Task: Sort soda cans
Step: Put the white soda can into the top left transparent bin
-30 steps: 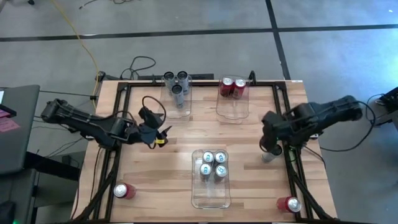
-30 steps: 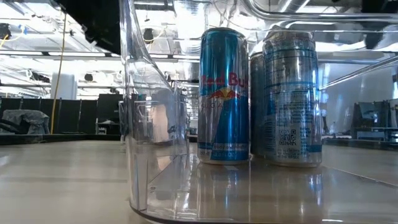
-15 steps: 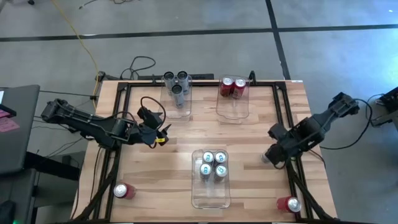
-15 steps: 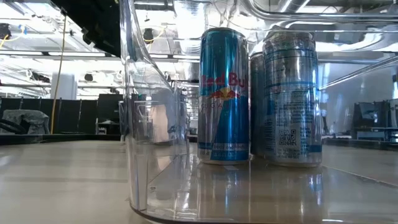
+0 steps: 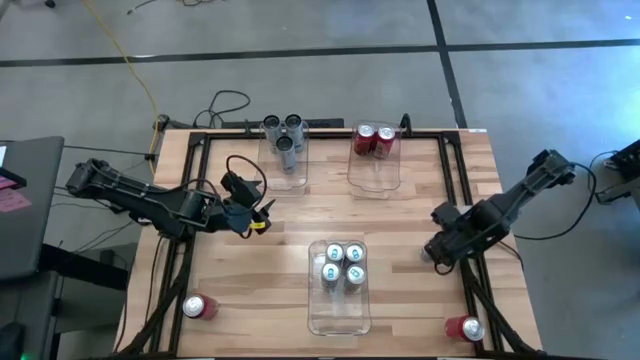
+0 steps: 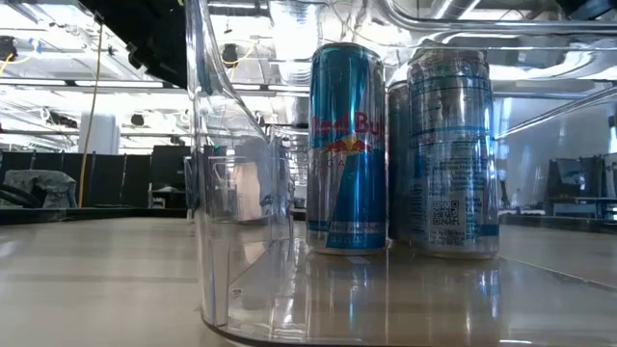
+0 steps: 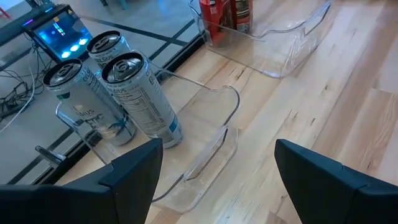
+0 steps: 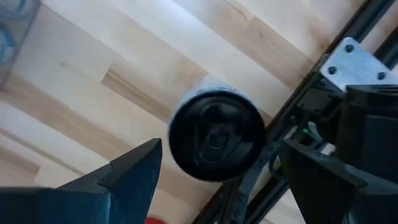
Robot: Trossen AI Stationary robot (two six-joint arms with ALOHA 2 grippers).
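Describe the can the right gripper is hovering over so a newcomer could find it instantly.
On the wooden table, look along the right edge, beside the black frame rail. There a lone can stands upright under the open right gripper, roughly level with the bin of blue cans. Unlike the blue and red binned cans and the two stray red cans at the near corners, its top is dark.

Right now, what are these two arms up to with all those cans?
They are sorting soda cans into clear bins. The right gripper hangs with open jaws straight above a loose can at the table's right edge, not gripping it. The left gripper waits open over the left side, holding nothing. Four blue cans fill the near bin; two red cans stand loose at the near corners.
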